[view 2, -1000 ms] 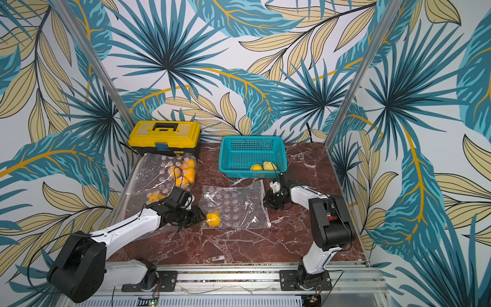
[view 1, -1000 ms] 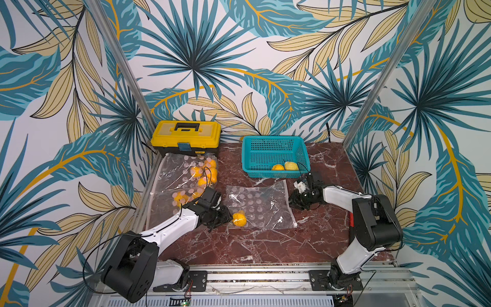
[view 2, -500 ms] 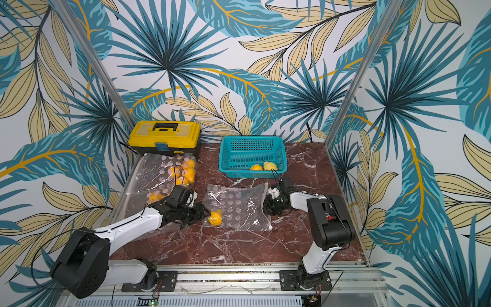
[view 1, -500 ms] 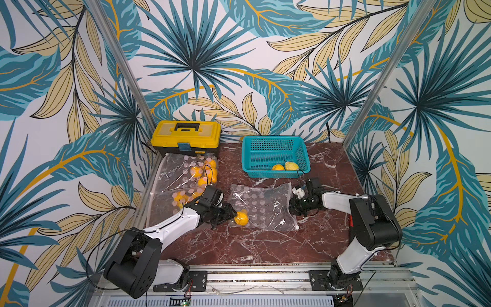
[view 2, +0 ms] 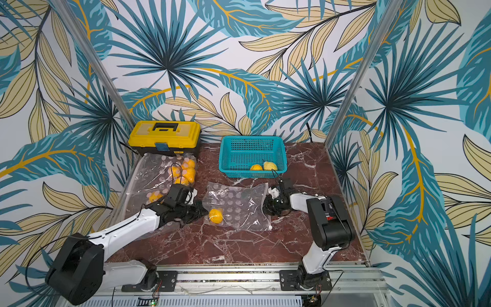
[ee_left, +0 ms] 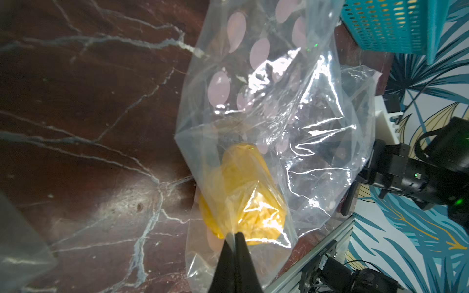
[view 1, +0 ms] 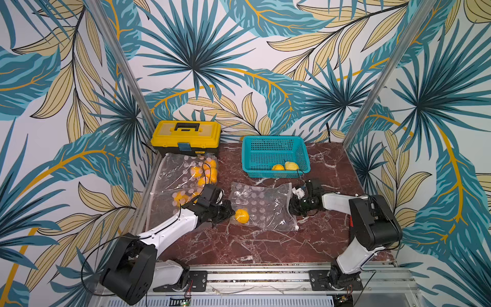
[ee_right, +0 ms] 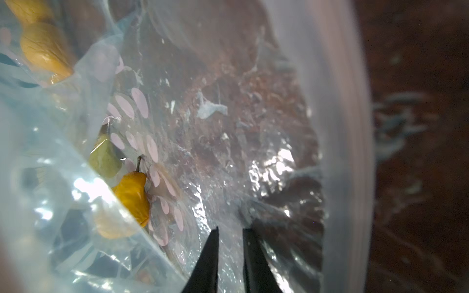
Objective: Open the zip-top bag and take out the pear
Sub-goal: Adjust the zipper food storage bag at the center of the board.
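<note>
The zip-top bag (view 1: 261, 206) lies on the desk (view 1: 239, 247), the yellow pear (view 1: 242, 215) inside it at the end near the left arm. The left gripper (ee_left: 234, 236) is pressed together, pinching the bag film just beside the pear. The right gripper (ee_right: 229, 232) is at the opposite edge, jaws a little apart.

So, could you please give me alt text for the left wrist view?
The left gripper is shut, pinching the clear zip-top bag right beside the yellow pear inside it. The bag lies on a dark red marble table, with a teal basket beyond.
</note>
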Robot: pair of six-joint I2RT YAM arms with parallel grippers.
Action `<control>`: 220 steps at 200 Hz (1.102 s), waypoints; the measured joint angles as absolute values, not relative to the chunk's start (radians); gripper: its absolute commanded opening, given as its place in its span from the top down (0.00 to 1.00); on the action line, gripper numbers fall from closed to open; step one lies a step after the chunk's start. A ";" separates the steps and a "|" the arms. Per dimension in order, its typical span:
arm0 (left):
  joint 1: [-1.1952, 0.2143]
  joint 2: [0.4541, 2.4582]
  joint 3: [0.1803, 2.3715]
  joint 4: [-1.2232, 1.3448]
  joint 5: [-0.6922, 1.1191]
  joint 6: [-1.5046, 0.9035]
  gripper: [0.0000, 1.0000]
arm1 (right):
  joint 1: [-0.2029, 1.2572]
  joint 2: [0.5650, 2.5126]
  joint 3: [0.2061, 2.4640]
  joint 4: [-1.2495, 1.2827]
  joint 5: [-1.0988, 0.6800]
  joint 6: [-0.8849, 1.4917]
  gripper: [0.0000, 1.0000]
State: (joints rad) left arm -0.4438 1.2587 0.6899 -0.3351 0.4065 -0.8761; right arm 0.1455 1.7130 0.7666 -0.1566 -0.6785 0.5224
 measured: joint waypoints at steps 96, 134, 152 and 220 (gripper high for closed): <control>-0.446 1.140 0.931 -0.537 0.358 -0.828 1.00 | 0.146 1.713 0.743 -0.084 -0.682 0.552 0.80; -0.437 1.206 0.918 -0.616 0.270 -0.789 0.66 | 0.146 1.713 0.741 -0.079 -0.682 0.558 0.80; -0.437 1.235 0.923 -0.657 0.235 -0.765 0.58 | 0.146 1.713 0.740 -0.078 -0.682 0.558 0.79; -0.519 1.301 1.134 -0.706 0.168 -0.748 0.55 | 0.146 1.670 0.735 -0.092 -0.656 0.566 0.60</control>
